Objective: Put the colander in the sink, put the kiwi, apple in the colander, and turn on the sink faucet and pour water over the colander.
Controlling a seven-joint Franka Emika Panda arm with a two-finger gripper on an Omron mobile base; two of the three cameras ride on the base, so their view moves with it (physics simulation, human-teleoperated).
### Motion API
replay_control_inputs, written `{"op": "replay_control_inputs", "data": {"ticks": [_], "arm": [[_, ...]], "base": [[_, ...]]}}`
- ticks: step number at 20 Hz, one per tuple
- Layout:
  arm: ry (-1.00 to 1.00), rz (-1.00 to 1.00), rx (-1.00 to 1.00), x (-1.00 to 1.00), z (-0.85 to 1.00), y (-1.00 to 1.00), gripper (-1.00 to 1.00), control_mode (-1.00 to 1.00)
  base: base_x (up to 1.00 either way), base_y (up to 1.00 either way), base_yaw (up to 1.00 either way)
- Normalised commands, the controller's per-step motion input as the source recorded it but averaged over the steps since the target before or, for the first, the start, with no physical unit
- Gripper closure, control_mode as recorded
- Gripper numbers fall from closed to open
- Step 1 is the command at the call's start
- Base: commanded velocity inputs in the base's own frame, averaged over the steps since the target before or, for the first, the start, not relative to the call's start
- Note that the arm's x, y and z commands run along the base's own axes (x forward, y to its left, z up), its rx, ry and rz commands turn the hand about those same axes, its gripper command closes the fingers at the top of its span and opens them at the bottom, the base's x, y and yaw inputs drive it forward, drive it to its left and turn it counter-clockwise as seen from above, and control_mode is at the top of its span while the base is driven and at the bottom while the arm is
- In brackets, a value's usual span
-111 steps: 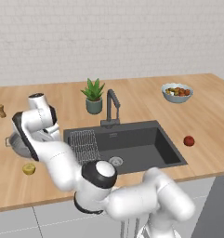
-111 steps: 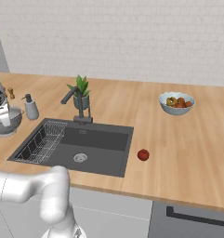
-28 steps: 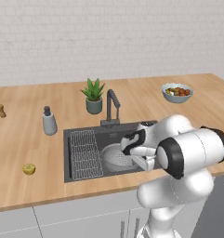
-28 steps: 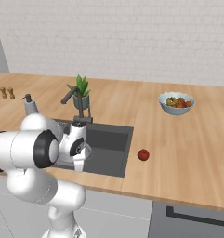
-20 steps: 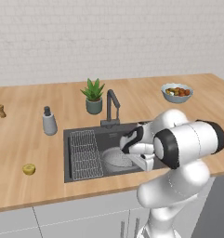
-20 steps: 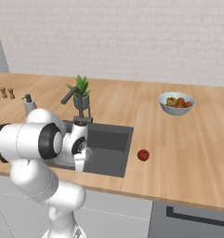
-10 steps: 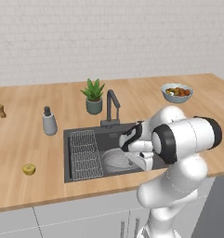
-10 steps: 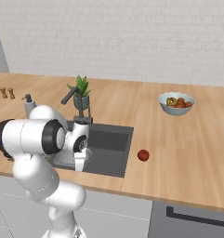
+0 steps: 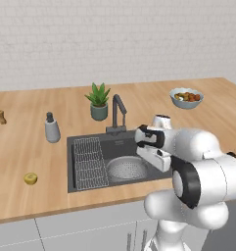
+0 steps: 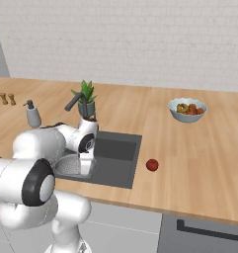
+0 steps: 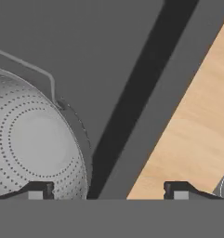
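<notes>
The silvery perforated colander sits upright on the floor of the dark sink, right of the wire rack. My gripper hangs just above the colander's right rim, open, with nothing between its fingers. On the counter left of the sink lies the yellow-green kiwi. The red apple rests on the counter right of the sink. Behind the basin stands the dark faucet, its spout over the back of the basin.
A wire rack fills the sink's left part. A grey soap bottle, a potted plant and a pale fruit bowl stand on the counter behind. Two small shakers are far left.
My gripper has opened from shut and let go of the colander, which now rests in the sink. The arm has swung from the counter left of the sink to over the sink.
</notes>
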Motion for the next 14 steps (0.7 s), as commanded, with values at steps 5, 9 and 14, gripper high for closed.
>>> {"op": "replay_control_inputs", "data": {"ticks": [5,9,14], "arm": [[-0.02,0.1,0.05,-0.35,0.96,-0.03,-1.0,-1.0],[0.0,0.28,0.0,-0.33,0.94,0.36,-1.0,-1.0],[0.0,0.34,-0.02,-0.68,0.66,0.59,-1.0,-1.0]], "base": [[0.0,0.0,0.0],[0.0,0.0,0.0],[0.0,0.0,0.0]]}}
